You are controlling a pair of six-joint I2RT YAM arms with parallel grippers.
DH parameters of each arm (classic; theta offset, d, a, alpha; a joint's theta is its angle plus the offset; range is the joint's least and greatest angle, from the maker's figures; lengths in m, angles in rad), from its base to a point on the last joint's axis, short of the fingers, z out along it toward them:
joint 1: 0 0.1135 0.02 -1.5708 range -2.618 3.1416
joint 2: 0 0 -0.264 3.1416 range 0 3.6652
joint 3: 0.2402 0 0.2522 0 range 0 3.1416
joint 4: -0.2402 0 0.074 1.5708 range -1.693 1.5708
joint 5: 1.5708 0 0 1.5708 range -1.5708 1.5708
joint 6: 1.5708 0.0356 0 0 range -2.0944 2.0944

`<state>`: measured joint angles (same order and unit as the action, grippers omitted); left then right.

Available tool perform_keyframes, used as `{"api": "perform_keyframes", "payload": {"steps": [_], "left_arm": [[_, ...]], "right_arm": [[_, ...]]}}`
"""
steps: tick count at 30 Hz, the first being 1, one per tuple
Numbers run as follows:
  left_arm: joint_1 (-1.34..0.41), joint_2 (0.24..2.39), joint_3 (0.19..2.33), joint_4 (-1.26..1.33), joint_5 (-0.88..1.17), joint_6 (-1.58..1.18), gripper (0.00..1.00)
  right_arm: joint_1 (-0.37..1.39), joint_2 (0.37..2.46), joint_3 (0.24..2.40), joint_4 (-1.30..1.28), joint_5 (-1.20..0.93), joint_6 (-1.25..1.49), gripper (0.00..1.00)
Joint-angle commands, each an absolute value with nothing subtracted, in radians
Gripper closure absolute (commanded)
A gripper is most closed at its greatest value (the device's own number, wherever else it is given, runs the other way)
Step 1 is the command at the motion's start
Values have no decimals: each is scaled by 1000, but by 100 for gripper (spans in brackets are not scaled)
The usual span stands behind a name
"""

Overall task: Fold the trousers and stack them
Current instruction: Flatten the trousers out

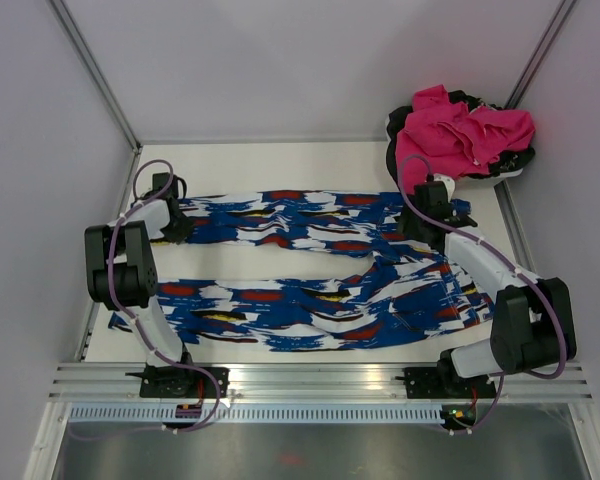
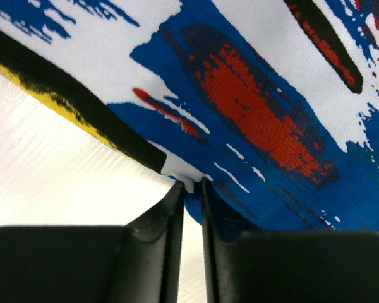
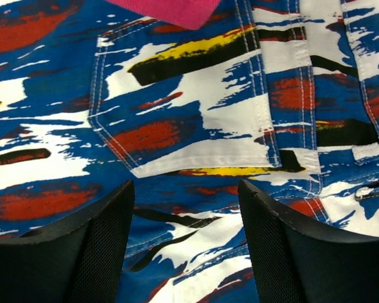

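The trousers lie spread on the white table, both legs pointing left, the waist at the right. They are royal blue with white, red, black and yellow blotches. My left gripper is at the hem of the far leg. In the left wrist view its jaws are shut on the fabric edge. My right gripper is over the far side of the waist. In the right wrist view it is open and empty just above the seat, near a back pocket.
A pile of pink clothing on dark fabric sits at the back right corner, close to my right gripper; its edge shows in the right wrist view. Grey walls enclose the table on the left, back and right.
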<state>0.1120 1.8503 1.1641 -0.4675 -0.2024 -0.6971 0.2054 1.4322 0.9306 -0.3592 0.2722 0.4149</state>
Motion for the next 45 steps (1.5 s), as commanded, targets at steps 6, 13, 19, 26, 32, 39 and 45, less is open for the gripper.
{"api": "perform_keyframes", "payload": {"steps": [6, 13, 19, 26, 32, 39, 45], "left_arm": [[163, 1916, 1170, -475, -166, -678, 98], [212, 1908, 1193, -486, -184, -631, 98], [212, 1882, 1195, -476, -195, -591, 98], [212, 1781, 1209, -483, -146, -560, 35], [232, 1718, 1308, -580, -209, -545, 12], [276, 1588, 1218, -641, -169, -627, 8], [367, 1358, 1019, -617, 77, -687, 6]], "right_arm": [[124, 1433, 864, -295, 325, 425, 27], [81, 1482, 831, -261, 342, 439, 26], [55, 1532, 810, -238, 336, 439, 26], [35, 1539, 860, -235, 273, 419, 27], [-46, 1520, 952, -241, 238, 414, 26], [-104, 1447, 948, -299, 225, 448, 26], [-187, 1199, 833, -428, 255, 650, 22]]}}
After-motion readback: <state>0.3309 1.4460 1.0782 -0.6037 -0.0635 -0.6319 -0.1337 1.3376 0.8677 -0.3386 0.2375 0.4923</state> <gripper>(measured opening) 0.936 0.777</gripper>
